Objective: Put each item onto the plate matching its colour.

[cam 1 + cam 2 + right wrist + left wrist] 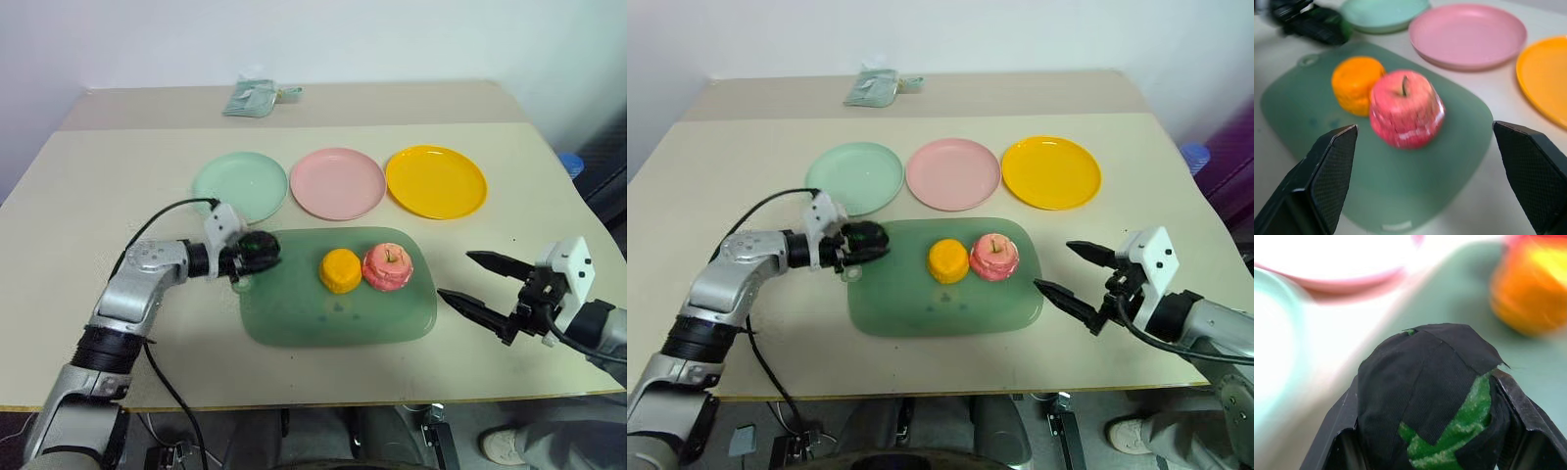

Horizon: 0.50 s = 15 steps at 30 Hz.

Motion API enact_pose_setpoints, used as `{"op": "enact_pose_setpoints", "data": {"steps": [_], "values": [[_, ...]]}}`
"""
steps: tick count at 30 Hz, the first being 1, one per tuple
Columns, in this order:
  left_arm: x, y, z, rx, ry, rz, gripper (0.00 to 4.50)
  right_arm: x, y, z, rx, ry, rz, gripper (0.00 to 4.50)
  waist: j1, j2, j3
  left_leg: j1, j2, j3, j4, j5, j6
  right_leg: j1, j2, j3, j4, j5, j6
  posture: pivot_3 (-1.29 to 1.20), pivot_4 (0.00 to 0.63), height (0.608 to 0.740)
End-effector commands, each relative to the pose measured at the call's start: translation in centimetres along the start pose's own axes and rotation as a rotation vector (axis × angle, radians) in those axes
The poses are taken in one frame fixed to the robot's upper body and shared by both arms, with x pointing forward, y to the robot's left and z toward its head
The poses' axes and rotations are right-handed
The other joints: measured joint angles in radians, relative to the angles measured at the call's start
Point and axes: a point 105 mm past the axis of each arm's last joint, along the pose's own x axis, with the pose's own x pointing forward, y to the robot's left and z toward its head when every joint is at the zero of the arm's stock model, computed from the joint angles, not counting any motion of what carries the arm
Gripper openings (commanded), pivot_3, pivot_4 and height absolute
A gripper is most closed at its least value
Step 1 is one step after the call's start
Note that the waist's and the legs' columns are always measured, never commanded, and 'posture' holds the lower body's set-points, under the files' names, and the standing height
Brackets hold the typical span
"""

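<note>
My left gripper (257, 253) is shut on the dark green-black lump (1425, 382) at the left end of the large green mat (333, 318). The orange-yellow lump (340, 270) and the pink apple (388, 266) sit side by side, touching, on the mat's far right part. Beyond the mat, three plates stand in a row: mint green (240, 184), pink (338, 182) and yellow (436, 181), all bare. My right gripper (456, 274) hangs open just off the mat's right end, pointing toward the apple (1405, 107), with nothing between its fingers.
A folded pale green packet (253, 98) lies at the far side of the table. A blue object (573, 164) sits beyond the table's right edge. The table's front edge runs close below the mat.
</note>
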Motion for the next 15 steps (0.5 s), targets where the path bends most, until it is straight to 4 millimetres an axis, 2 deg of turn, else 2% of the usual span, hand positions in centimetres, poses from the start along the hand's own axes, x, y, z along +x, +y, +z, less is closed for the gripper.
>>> {"op": "enact_pose_setpoints", "data": {"steps": [1, 2, 3, 7, 10, 13, 15], "values": [[-0.2, 5.6, 0.5, -0.014, 0.020, 0.299, 2.70, 1.4, 1.2, 1.9, -0.049, -0.058, 0.076, 4.50, 0.000, -0.001, 0.000, 0.000, 0.000, 0.000, 0.000, 0.000, 0.000, 0.001, 0.000, 0.000, 0.000, 0.000, 0.000, 0.00, 0.150, 0.740], [0.0, 6.3, 0.3, -0.034, 0.031, 0.330, 2.70, 1.7, 1.3, 2.1, -0.052, -0.064, 0.087, 4.50, -0.001, -0.001, 0.000, 0.000, -0.001, 0.000, 0.000, 0.000, 0.000, 0.000, 0.000, 0.000, 0.000, 0.000, 0.000, 0.00, 0.150, 0.740], [0.4, 6.7, 0.2, -0.036, 0.042, 0.354, 2.97, 2.1, 1.5, 2.2, -0.056, -0.068, 0.102, 4.50, -0.001, -0.001, 0.000, 0.000, -0.001, 0.000, 0.000, 0.000, 0.000, 0.000, 0.000, 0.000, 0.000, 0.000, 0.000, 0.00, 0.150, 0.740], [1.9, 7.3, 1.1, -0.055, 0.027, 0.391, 4.46, 3.7, 2.2, 2.1, -0.062, -0.062, 0.144, 4.50, 0.001, -0.002, 0.001, -0.003, -0.001, 0.000, 0.000, 0.000, 0.000, -0.002, -0.001, 0.000, -0.001, 0.000, 0.001, 0.00, 0.150, 0.740], [2.0, 7.4, 2.6, -0.025, -0.027, 0.381, 4.46, 4.9, 3.0, 2.2, -0.027, -0.050, 0.192, 4.50, 0.000, -0.003, 0.001, -0.004, -0.001, 0.000, 0.001, 0.000, 0.000, -0.003, -0.001, 0.000, 0.000, 0.000, 0.001, 0.00, 0.150, 0.740], [0.5, 8.0, 3.9, 0.037, -0.092, 0.403, 4.46, 6.2, 4.4, 2.6, -0.072, -0.044, 0.238, 4.50, -0.007, -0.003, 0.001, -0.003, -0.001, 0.000, 0.000, 0.000, 0.000, -0.004, -0.001, 0.000, 0.001, 0.000, 0.000, 0.00, 0.150, 0.740], [-1.1, 7.0, 4.7, 0.104, -0.163, 0.333, 4.46, 7.7, 4.6, 2.6, -0.118, -0.032, 0.230, 4.50, -0.014, -0.003, 0.001, -0.003, 0.000, 0.000, 0.000, 0.000, 0.000, -0.006, -0.001, 0.001, 0.002, 0.000, 0.000, 0.00, 0.150, 0.740]]}}
